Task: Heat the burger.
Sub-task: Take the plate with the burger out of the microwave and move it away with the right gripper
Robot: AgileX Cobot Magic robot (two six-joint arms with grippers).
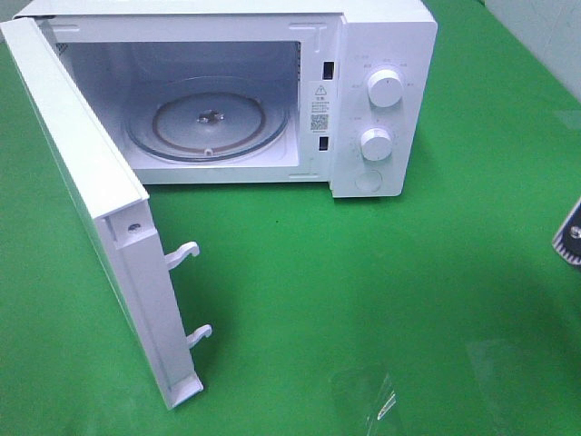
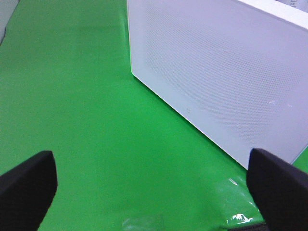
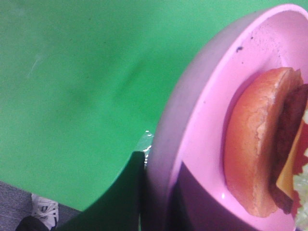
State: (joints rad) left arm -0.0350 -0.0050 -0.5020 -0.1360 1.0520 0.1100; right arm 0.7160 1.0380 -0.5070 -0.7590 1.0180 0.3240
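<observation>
The burger (image 3: pixel 250 144) lies on a round pink plate (image 3: pixel 202 110), seen only in the right wrist view. It shows a golden-brown bun, a dark patty and yellow cheese. My right gripper (image 3: pixel 156 197) is shut on the plate's rim, one dark finger (image 3: pixel 120 197) outside it and one inside. Only a dark bit of the right arm (image 1: pixel 569 232) shows at the right edge of the exterior high view. The white microwave (image 1: pixel 381 54) stands open with a bare glass turntable (image 1: pixel 209 118). My left gripper (image 2: pixel 151 192) is open and empty, facing the door's outer face (image 2: pixel 216 72).
The microwave door (image 1: pixel 82 182) swings out to the front left, with two latch hooks (image 1: pixel 182 254) sticking out. Two knobs (image 1: pixel 386 89) are on the right panel. A clear plastic scrap (image 1: pixel 363 400) lies on the green cloth (image 1: pixel 363 272) near the front. A table edge (image 3: pixel 29 185) shows in the right wrist view.
</observation>
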